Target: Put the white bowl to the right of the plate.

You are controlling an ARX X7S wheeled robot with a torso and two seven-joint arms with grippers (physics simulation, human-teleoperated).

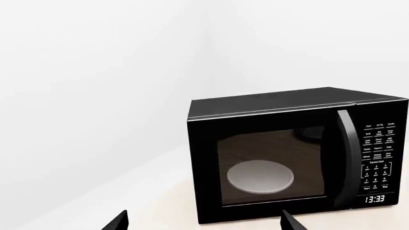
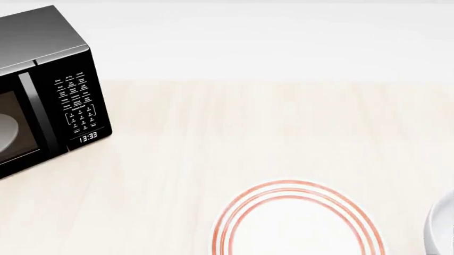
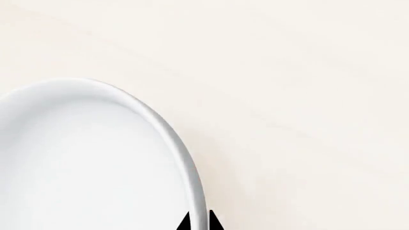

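pale wood table [image 2: 234, 133] | microwave [image 2: 42, 95] far left | plate [image 2: 298, 223] near centre | white bowl [image 2: 441, 228] just right of plate | right gripper [image 3: 198, 221] pinching bowl rim | left gripper [image 1: 203, 221] spread wide, empty

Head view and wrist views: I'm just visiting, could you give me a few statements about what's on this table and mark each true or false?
1. The microwave door is shut, with a pale dish showing behind the glass. True.
2. The microwave clock reads 12:00. False: it reads 13:33.
3. The plate has red-orange rings near its rim. True.
4. The white bowl sits on the plate. False: it is on the table at the plate's right, at the head view's edge.
5. The right gripper has its fingertips astride the bowl's rim. True.
6. The left gripper holds a cup. False: nothing sits between its fingertips.
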